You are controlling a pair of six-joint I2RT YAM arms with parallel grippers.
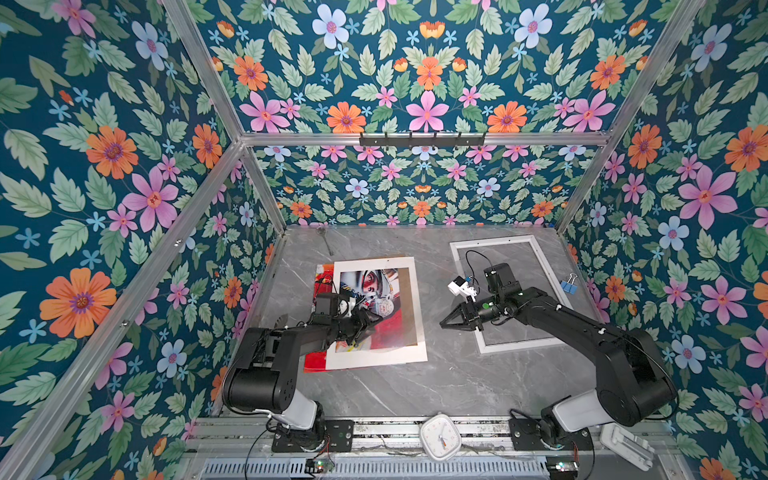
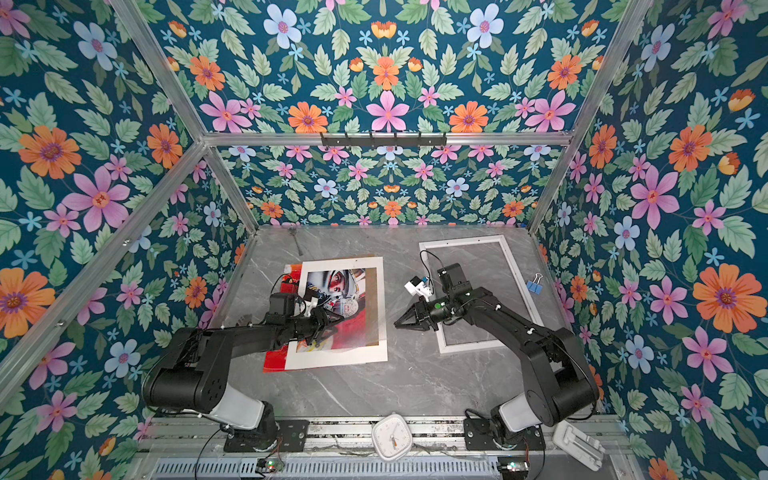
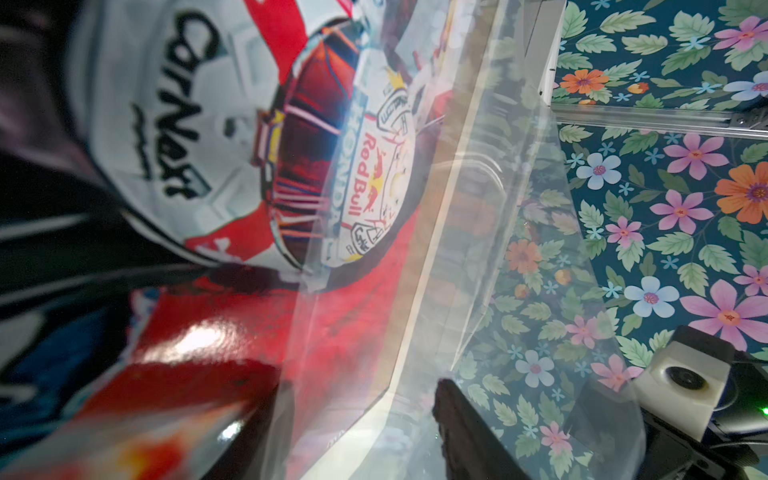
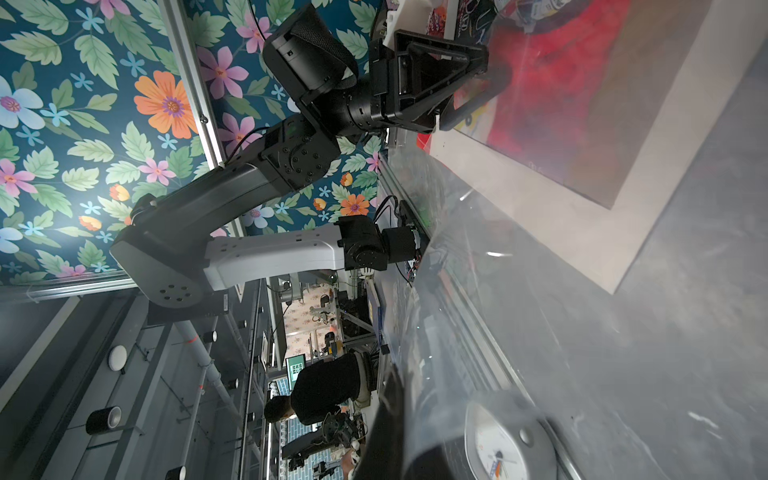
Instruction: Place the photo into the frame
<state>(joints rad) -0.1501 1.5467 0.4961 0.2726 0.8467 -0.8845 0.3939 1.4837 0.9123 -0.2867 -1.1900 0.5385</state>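
**Photo and frame apart; insertion not begun.**
The photo [image 1: 392, 328] lies on the table [image 1: 415, 386] under a white mat board [image 1: 417, 307], well apart from the empty frame [image 1: 494, 243]. The left end effector [image 1: 372, 324] sits over it, jaws apart; the right end effector [image 1: 444, 325] is clenched near the frame. Freeing, carrying and seating remain.

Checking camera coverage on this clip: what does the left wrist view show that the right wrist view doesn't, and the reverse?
Only the left wrist view: the helmet lettering on the photo, close up, and the right arm's wrist camera. Only the right wrist view: the left arm, the left gripper over the print, the grey table, the clock and a person outside the cell. Both: the photo's red print, the lifted clear sheet and the floral wall.
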